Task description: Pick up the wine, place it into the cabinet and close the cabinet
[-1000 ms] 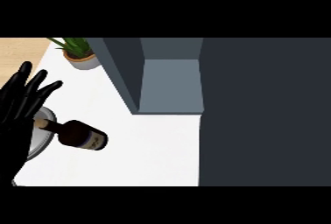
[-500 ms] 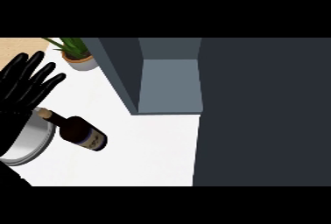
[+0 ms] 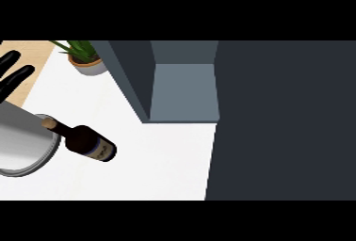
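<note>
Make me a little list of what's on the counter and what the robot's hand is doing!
wine bottle: standing upright on the white counter, cork end up
pot: round, metal, at the left edge, beside the bottle
plant: small pot at the back left
cabinet: open, shelf showing, nothing seen inside
left hand: upper left, fingers straight, not touching the bottle
right hand: not visible
wine in cabinet: not yet
</note>
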### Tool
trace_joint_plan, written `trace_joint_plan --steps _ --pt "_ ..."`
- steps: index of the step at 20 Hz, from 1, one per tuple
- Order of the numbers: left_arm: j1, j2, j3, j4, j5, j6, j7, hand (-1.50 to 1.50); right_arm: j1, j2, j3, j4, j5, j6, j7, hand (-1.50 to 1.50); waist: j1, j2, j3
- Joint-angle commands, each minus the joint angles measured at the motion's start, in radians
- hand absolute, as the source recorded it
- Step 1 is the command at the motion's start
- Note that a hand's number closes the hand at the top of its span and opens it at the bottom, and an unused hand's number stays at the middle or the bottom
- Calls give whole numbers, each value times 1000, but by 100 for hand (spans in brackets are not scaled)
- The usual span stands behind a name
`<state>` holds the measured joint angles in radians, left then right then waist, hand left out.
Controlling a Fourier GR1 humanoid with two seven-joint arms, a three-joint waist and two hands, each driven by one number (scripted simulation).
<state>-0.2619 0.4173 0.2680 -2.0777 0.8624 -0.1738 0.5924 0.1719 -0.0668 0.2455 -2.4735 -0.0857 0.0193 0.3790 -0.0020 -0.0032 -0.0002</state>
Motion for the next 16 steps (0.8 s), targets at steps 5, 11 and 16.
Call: trace_joint_plan --steps 5,11,16 --pt "-113 70 22 37 40 94 113 -150 -8 37 188 -171 158 -107 171 -150 -10 0 0" --pt "-38 72 78 21 53 28 99 -150 -52 7 137 -165 133 -125 183 -150 -2 1 0" --pt "-55 56 36 81 -37 31 71 -150 1 -21 211 -222 172 -154 199 -150 -15 0 0"
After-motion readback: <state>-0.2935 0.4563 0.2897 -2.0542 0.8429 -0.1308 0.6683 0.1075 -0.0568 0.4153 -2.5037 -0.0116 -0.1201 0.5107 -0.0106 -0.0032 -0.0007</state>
